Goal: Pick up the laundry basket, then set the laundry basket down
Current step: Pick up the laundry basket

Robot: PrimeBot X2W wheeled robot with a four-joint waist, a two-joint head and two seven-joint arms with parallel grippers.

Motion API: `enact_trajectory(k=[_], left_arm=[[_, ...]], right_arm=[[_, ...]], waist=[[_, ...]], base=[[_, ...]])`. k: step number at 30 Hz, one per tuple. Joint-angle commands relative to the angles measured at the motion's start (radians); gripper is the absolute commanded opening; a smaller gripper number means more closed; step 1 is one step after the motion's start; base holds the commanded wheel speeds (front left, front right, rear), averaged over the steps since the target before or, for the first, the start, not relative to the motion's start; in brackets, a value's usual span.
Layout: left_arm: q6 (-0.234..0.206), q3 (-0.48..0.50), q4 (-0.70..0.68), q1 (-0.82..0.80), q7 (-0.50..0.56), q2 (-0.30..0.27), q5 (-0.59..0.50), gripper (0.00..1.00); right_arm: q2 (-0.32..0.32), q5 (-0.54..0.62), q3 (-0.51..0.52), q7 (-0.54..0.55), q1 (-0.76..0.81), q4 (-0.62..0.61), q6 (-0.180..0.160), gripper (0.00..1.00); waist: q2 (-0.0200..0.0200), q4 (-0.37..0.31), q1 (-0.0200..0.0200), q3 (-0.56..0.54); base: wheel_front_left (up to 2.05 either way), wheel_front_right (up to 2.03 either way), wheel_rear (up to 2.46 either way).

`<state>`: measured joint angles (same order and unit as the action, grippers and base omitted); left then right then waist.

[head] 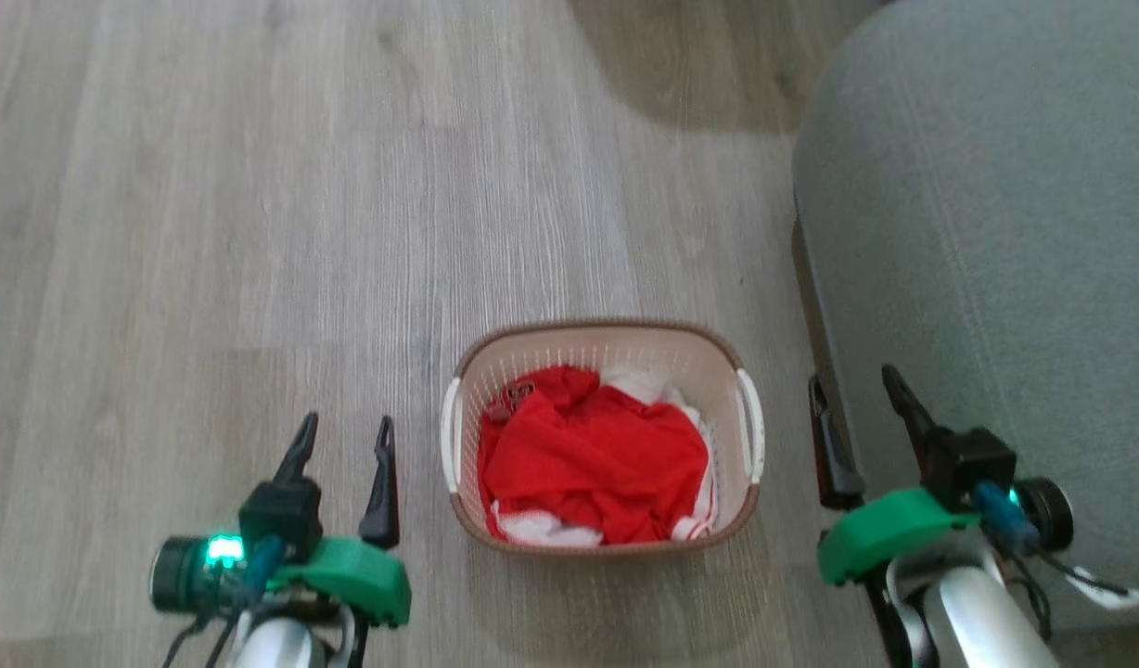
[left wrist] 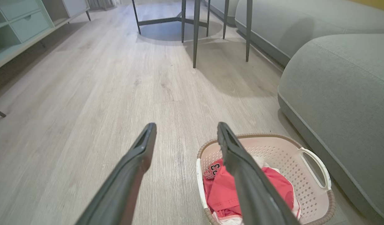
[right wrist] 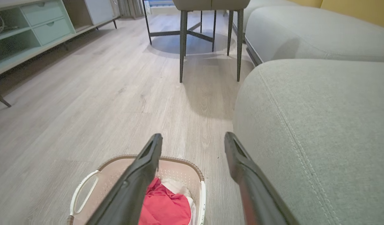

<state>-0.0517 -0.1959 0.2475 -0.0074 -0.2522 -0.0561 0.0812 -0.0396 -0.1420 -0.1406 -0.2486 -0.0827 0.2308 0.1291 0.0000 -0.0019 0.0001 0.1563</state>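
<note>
Seen from your head camera: at the lower left of the frame, your left gripper (head: 346, 425) hovers over the pale wood floor (head: 254, 186), its two dark fingers spread apart and holding nothing. At lower centre, the laundry basket (head: 616, 327) stands on the floor, holding a red garment (head: 593, 455) on top of white cloth (head: 537, 527). At the lower right, your right gripper (head: 852, 378), fingers also apart and empty, sits between the basket and a grey sofa (head: 996, 232). Neither gripper touches the basket
</note>
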Motion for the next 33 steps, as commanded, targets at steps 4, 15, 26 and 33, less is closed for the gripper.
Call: enact_trajectory(k=[4, 15, 26, 33], left_arm=[[0.006, 0.014, 0.043, -0.119, -0.010, 0.005, 0.023, 1.00], [-0.007, -0.044, 0.255, -0.356, -0.010, 0.006, 0.131, 1.00], [-0.022, -0.110, 0.428, -0.552, -0.010, 0.006, 0.202, 1.00], [-0.012, -0.178, 0.514, -0.623, -0.010, 0.006, 0.232, 1.00]], right_arm=[[-0.011, 0.003, -0.019, -0.013, -0.104, 0.032, 0.002, 1.00], [-0.011, 0.031, 0.019, -0.013, -0.318, 0.260, 0.002, 1.00], [-0.011, 0.004, 0.047, -0.013, -0.488, 0.412, 0.002, 1.00], [-0.011, -0.012, 0.045, -0.013, -0.550, 0.434, 0.002, 1.00]], waist=[[0.0000, -0.001, -0.0001, 0.128], [0.0000, 0.020, -0.0001, 0.359], [0.0000, 0.045, -0.0001, 0.559], [0.0000, 0.045, -0.0001, 0.643]], base=[[0.00, 0.00, 0.00], [0.00, 0.00, 0.00], [0.00, 0.00, 0.00], [0.00, 0.00, 0.00]])
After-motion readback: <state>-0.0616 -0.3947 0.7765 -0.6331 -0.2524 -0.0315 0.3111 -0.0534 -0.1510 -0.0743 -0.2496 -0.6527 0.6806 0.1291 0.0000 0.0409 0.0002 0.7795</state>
